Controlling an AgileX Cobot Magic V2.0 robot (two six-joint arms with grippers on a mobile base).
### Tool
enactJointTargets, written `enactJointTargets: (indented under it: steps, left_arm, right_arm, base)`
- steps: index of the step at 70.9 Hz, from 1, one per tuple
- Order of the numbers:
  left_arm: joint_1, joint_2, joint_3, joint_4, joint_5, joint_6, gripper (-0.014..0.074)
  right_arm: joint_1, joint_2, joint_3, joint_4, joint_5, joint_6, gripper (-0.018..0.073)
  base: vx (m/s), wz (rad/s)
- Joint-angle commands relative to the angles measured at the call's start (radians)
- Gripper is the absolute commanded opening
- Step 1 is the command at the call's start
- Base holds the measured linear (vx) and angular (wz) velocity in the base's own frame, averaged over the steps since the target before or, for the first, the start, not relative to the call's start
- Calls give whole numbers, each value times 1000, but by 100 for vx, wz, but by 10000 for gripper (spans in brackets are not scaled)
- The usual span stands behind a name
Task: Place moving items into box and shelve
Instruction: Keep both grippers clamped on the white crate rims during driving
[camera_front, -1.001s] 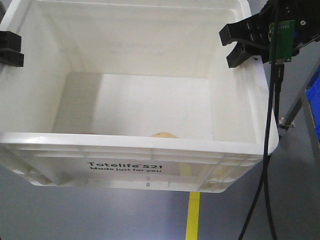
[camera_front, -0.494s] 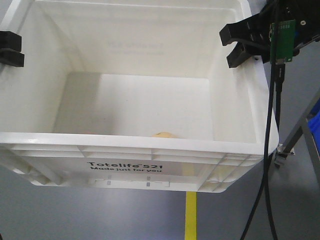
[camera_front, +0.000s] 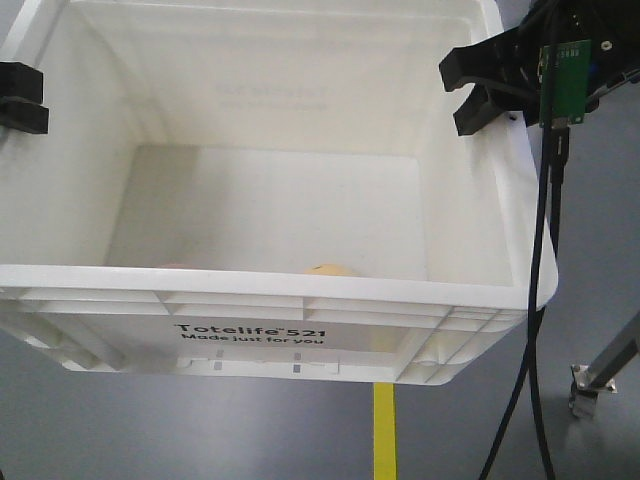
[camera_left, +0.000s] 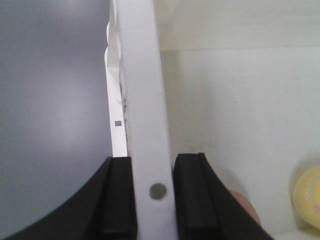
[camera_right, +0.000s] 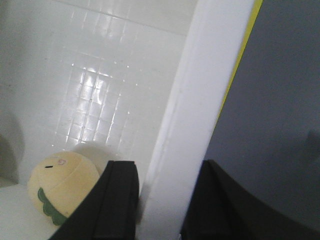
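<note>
Box (camera_front: 300, 285) is held between the arms with its long axis crosswise, left gripper (camera_left: 152, 170) clamped over the box's left rim, right gripper (camera_right: 167, 182) clamped over its right rim, and the toy (camera_right: 62, 182) lodged inside at the box's near wall.

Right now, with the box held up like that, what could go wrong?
The left gripper and right gripper each pinch only a thin side wall of the white box; either grip might slip, tipping it. The yellow toy lies loose inside and could roll, shifting the load.
</note>
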Motion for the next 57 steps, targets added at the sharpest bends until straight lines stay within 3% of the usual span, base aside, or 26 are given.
enactJointTargets:
  steps: [1, 57]
  left_arm:
    - [-12, -35, -43, -122, -136, -6, -4]
    - [-12, -35, -43, -122, -136, -6, -4]
  right_arm:
    - [13, -54, -43, 133, -62, -32, -3]
    - [13, -54, -43, 133, -58, -32, -3]
  base:
    - [52, -5]
    - [53, -8]
